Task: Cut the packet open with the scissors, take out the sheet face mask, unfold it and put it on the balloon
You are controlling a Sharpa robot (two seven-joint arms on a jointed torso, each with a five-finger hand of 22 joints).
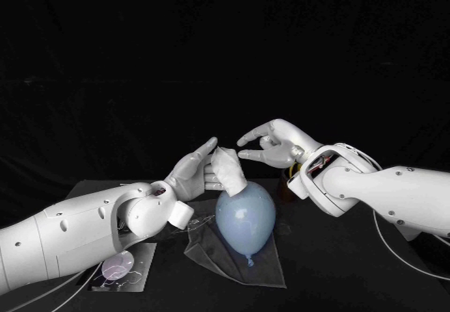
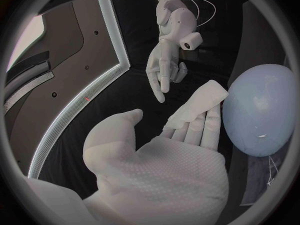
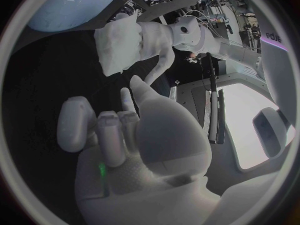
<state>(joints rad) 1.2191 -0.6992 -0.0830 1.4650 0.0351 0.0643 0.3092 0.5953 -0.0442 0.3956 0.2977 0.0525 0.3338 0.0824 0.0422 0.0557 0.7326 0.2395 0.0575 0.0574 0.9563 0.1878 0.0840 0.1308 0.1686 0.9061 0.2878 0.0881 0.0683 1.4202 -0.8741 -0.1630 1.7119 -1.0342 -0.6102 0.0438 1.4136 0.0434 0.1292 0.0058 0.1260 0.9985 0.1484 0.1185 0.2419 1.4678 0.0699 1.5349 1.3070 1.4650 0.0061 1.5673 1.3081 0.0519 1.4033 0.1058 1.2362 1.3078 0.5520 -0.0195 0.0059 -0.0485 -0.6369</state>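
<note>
The pale blue balloon (image 1: pixel 246 218) lies on the table with its knot towards me; it also shows in the left wrist view (image 2: pixel 259 112) and the right wrist view (image 3: pixel 75 5). Just above its far end my left hand (image 1: pixel 195 172) stands with fingers stretched to the right and holds the folded white sheet mask (image 1: pixel 228 172) against its fingers (image 2: pixel 200 127). The mask (image 2: pixel 199 102) (image 3: pixel 119 47) is still a narrow folded pad. My right hand (image 1: pixel 270 146) hovers a little to the right of the mask, fingers loosely bent and apart, holding nothing and not touching it.
A dark grey cloth (image 1: pixel 258 266) lies under the balloon. At the table's front left lies a flat silvery packet (image 1: pixel 120 268) with thin looped things on it. A brown object (image 1: pixel 294 174) sits behind my right wrist.
</note>
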